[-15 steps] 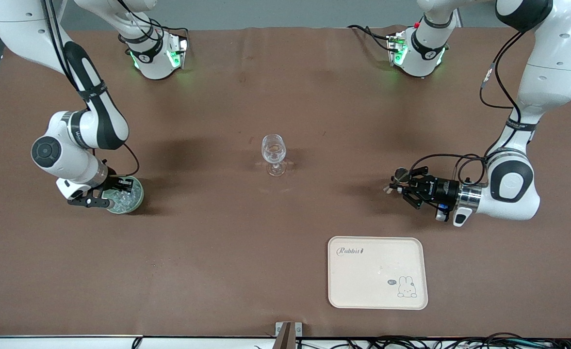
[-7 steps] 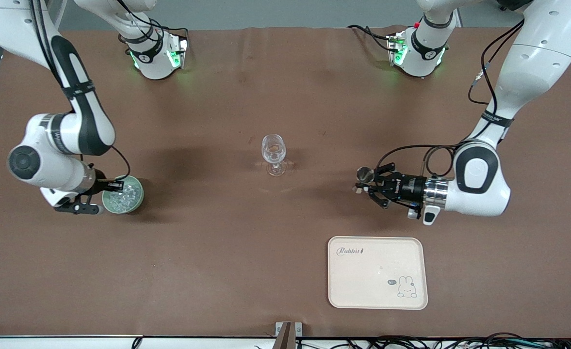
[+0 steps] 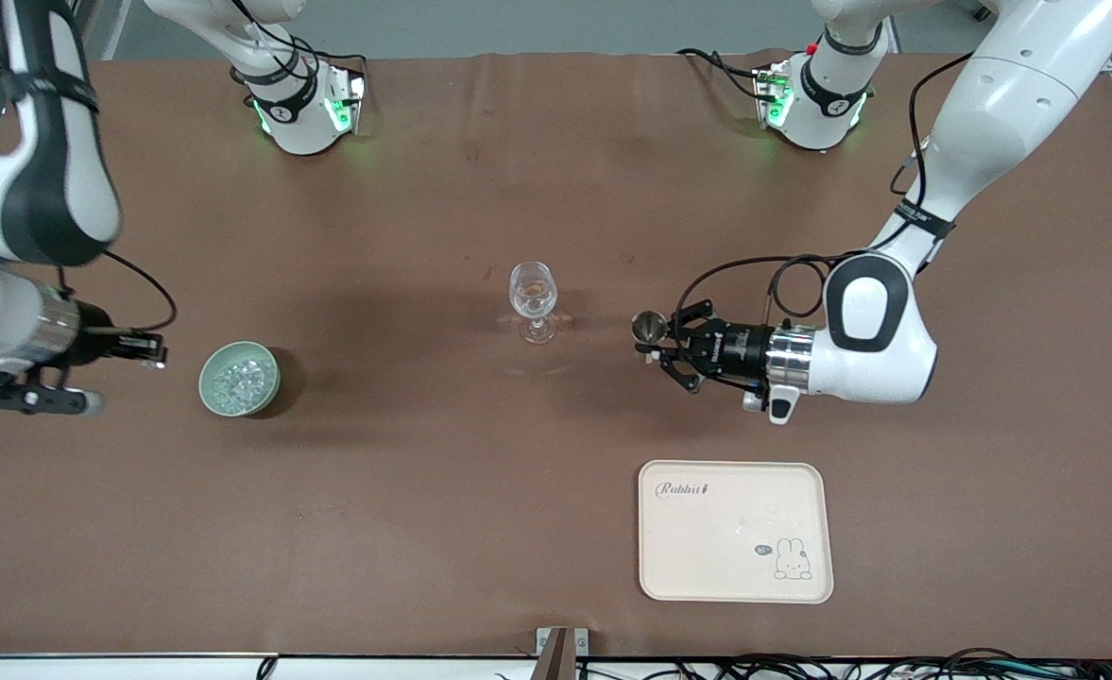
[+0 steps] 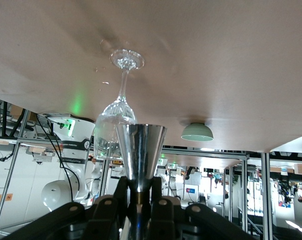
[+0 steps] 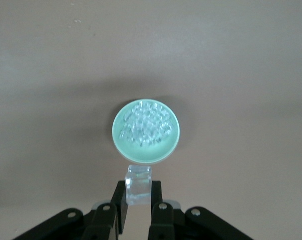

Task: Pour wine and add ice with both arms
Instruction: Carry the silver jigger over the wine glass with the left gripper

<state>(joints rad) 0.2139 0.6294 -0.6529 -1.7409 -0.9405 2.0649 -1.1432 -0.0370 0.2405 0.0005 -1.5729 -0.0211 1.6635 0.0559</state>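
Observation:
A clear wine glass (image 3: 532, 295) stands upright mid-table. My left gripper (image 3: 659, 342) hovers over the table beside it, on the left arm's side, shut on the stem of a small metal cone cup (image 3: 648, 326). In the left wrist view the cup (image 4: 140, 150) is just in front of the glass (image 4: 118, 112). No wine is visible. A pale green bowl (image 3: 204, 378) with a heap of ice (image 3: 237, 381) sits toward the right arm's end. My right gripper (image 3: 151, 352) is raised beside it, shut on one clear ice cube (image 5: 138, 184), the bowl (image 5: 116, 132) below.
A cream tray (image 3: 735, 567) with a rabbit print lies near the table's front edge, nearer the camera than the left gripper. Both arm bases with green lights stand along the table's back edge. Brown cloth covers the table.
The right gripper has lifted out of the bowl with an ice cube and drawn back toward the right arm's end. The left gripper has carried the metal cup closer to the wine glass.

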